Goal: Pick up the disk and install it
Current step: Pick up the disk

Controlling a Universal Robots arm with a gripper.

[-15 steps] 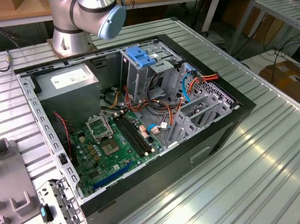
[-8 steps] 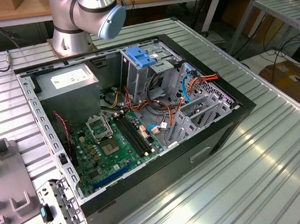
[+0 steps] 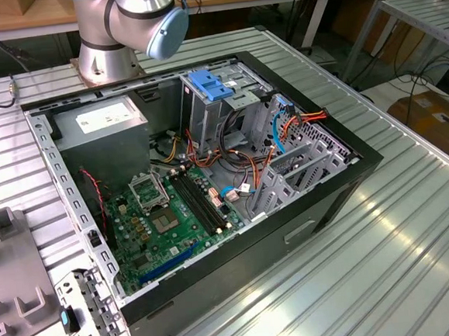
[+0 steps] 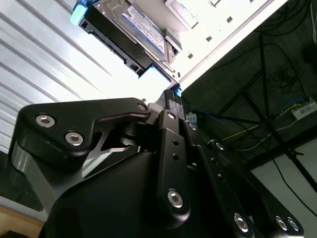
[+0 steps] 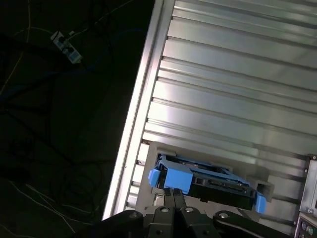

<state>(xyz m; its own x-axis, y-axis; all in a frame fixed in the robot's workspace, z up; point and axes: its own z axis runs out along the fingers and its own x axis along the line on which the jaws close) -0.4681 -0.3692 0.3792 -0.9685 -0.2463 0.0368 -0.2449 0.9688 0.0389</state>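
Disk (blue-railed) near table edge

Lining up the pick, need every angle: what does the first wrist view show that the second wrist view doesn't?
First wrist view: the disk edge-on, blue rails at both ends, seated in a grey holder. Second wrist view: the disk's white-and-blue labelled face. Both wrist views: the gripper close to the disk, and the ribbed table beneath.
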